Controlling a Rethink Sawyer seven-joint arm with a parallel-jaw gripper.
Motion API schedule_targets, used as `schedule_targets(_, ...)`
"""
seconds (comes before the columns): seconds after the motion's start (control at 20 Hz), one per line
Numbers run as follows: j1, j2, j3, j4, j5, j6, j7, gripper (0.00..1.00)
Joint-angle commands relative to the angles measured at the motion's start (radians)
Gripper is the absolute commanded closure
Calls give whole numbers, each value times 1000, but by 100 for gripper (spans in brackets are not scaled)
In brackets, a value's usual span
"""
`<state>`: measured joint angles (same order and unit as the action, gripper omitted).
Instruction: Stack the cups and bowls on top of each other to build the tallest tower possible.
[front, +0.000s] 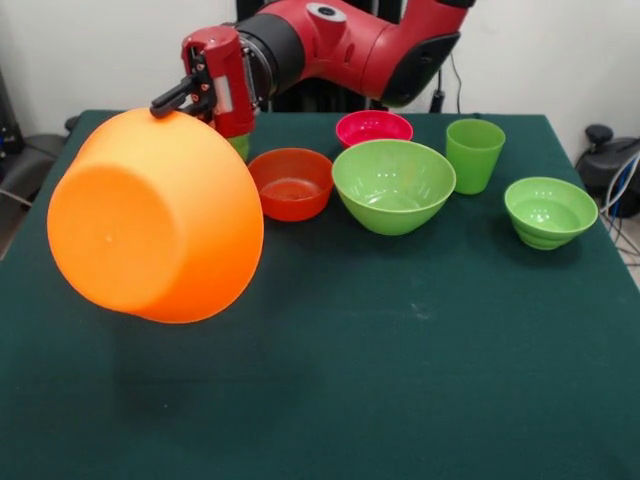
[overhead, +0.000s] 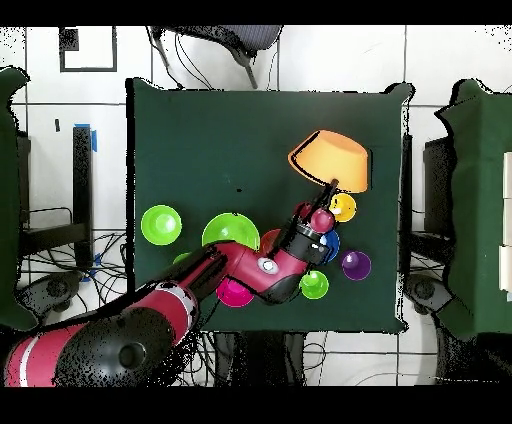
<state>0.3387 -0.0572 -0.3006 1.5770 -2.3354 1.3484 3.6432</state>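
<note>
Orange and tilted on its side, the huge bowl (front: 155, 215) hangs above the table (front: 400, 380), its rim pinched by the gripper (front: 178, 100); overhead, it sits beside the yellow cup (overhead: 343, 207), so it should be levelled and lowered on bare cloth
</note>
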Motion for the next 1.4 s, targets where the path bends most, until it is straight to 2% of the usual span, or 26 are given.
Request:
schedule_targets(0.05,12,4,-1,58,-112,-17,65,100)
schedule_targets(0.45,38,-7,15,46,-46,-26,31,100)
schedule_targets(0.95,34,54,11,32,-40,83,82,100)
schedule_targets(1.4,3,133,30,-28,-19,196,154,100)
